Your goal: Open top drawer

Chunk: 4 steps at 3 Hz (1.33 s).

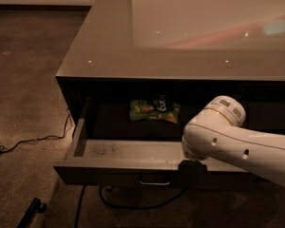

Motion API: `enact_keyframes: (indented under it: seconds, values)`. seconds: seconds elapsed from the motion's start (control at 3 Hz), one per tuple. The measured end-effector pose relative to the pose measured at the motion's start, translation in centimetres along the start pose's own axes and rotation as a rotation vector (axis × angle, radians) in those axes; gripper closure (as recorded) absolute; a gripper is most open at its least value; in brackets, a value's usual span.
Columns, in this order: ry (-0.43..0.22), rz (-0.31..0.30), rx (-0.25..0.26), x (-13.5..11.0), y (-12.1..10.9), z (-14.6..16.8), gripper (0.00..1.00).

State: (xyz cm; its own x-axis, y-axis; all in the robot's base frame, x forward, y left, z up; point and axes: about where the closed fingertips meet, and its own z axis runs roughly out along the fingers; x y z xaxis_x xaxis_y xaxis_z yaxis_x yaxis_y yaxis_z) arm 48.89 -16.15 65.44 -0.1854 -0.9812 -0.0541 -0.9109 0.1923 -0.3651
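Camera view from above: the top drawer [118, 174] stands pulled out, its scuffed grey floor showing to the left of the gripper [192, 167], a dark piece at the drawer's front edge, just right of the loop handle [154, 180]. Whether it is clamped there, I cannot tell. Behind it, deeper in, lies a green snack bag [154, 110] — its lettering is unreadable.

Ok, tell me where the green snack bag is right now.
The green snack bag lies toward the back of the open top drawer, left of the white arm; the tool sits at the drawer's front rim, right of the handle.
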Motion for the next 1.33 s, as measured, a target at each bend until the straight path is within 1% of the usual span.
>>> enact_keyframes:
  seconds: [0.33,0.67,1.0,1.33]
  values:
    - [0.026,-0.003,-0.06,0.7,1.6,1.5,1.0]
    - [0.052,0.017,-0.122,2.3,4.3,2.3,1.0]
    - [0.078,0.034,-0.187,4.1,7.5,2.5,1.0]
    - [0.09,0.049,-0.208,5.3,9.7,1.2,1.0]
